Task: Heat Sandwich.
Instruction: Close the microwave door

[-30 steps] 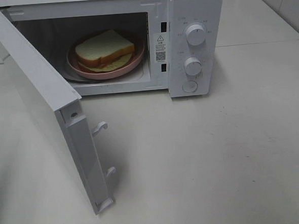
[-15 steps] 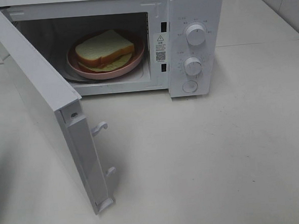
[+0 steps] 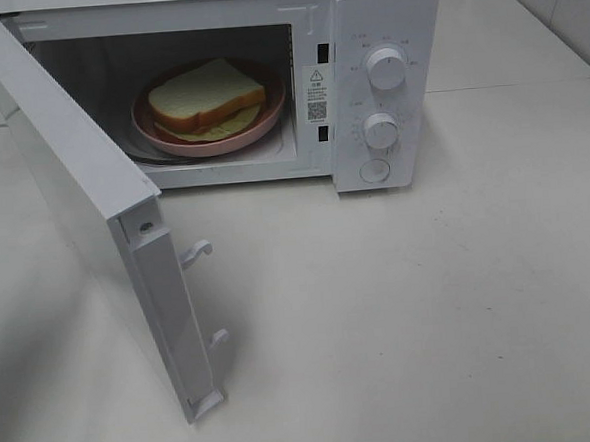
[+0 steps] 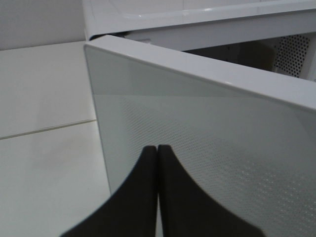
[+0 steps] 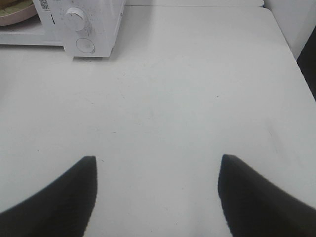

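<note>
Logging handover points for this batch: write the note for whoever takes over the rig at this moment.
Grippers: left gripper has jaws shut on nothing, close in front of the outer face of the open door; contact unclear. The right gripper has jaws open, empty, over bare table.
Things: sandwich sits on the pink plate inside the microwave.
Done: sandwich loaded.
Left: push the door shut, then set the dials.

The microwave [image 3: 382, 5] is white. Its door [image 4: 222, 138] glass, right before the black left gripper [image 4: 157, 147], is grey-green with fine dots. The sandwich [image 3: 202, 91] has white bread with tan crust, and the plate [image 3: 220, 146] is pink.
</note>
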